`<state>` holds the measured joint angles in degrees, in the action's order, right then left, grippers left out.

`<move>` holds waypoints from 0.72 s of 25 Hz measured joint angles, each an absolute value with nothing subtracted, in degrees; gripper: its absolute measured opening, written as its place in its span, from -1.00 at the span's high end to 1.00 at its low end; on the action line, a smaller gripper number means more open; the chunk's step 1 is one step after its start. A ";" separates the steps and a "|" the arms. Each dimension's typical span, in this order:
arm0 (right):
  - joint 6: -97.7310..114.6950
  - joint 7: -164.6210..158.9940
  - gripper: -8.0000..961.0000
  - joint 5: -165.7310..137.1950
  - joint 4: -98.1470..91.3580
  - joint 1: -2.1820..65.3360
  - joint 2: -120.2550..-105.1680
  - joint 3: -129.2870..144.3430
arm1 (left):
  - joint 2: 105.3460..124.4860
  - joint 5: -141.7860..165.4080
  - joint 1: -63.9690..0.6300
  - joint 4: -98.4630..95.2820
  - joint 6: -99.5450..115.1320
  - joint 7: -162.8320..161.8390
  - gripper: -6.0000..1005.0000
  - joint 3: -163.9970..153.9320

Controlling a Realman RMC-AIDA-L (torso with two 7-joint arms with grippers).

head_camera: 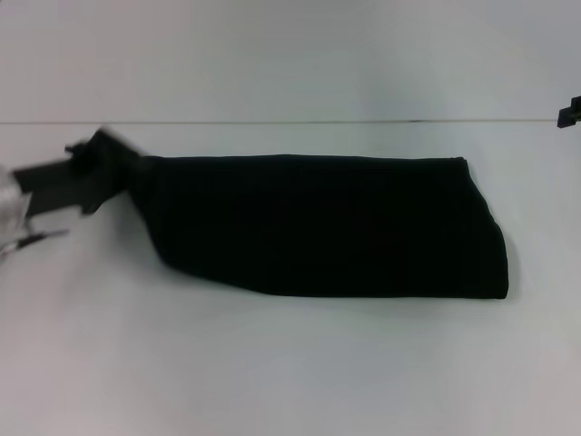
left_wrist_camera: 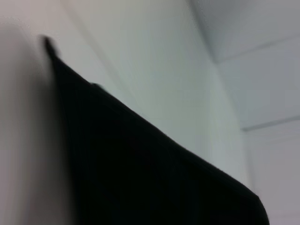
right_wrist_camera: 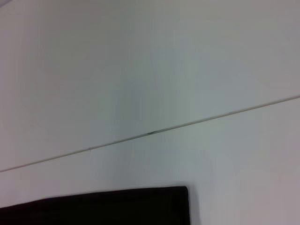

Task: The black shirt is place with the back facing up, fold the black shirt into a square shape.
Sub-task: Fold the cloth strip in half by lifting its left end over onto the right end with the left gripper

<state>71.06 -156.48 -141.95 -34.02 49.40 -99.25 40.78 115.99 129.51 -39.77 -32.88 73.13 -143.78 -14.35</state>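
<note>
Head view is showing the black shirt (head_camera: 318, 227) lying across the middle of the white desk (head_camera: 290, 372) as a long folded band, running from 9 o'clock toward 3 o'clock, with no lettering facing up. Its end at 3 o'clock is lying flat with a rounded lower corner, while its end at 9 o'clock is narrowing to a pulled-up point. The left tool (head_camera: 113, 159) is sitting at that point, at the far corner of the cloth, and appears to be pinching the fabric, its arm reaching in from the 9 o'clock edge. The right tool (head_camera: 569, 113) is showing only as a small dark part at the 2 o'clock edge, well apart from the shirt; whether it is open or closed cannot be told. Left wrist view is showing the black shirt (left_wrist_camera: 150, 183) filling the near field as a dark sloping sheet. Right wrist view is showing one squared corner of the black shirt (right_wrist_camera: 117, 206) lying flat on the desk (right_wrist_camera: 150, 70).
</note>
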 joint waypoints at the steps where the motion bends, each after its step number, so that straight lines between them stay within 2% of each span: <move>1: 71.07 -156.45 -0.40 -141.97 -34.02 49.42 -99.26 40.79 | 116.20 129.15 -41.02 -32.99 73.69 -143.72 0.97 -14.46; 7: 71.26 -156.41 -0.40 -141.77 -34.02 49.75 -99.39 40.78 | 117.69 128.54 -49.26 -33.06 75.46 -143.48 0.96 -18.73; 11: 71.24 -156.29 -0.40 -141.76 -34.02 50.13 -99.55 40.78 | 120.18 128.52 -53.82 -32.79 74.39 -142.68 0.96 -24.10; 14: 70.96 -156.28 -0.40 -141.76 -34.02 50.32 -99.72 40.86 | 123.38 128.50 -57.33 -31.57 70.68 -141.06 0.96 -29.66; 16: 70.89 -156.25 -0.40 -141.76 -34.02 50.48 -99.85 41.07 | 124.46 127.85 -59.25 -28.49 67.15 -139.45 0.96 -33.83; 18: 70.79 -156.22 -0.40 -141.77 -34.01 50.62 -99.99 41.21 | 124.65 124.80 -62.15 -20.59 61.68 -134.83 0.96 -37.88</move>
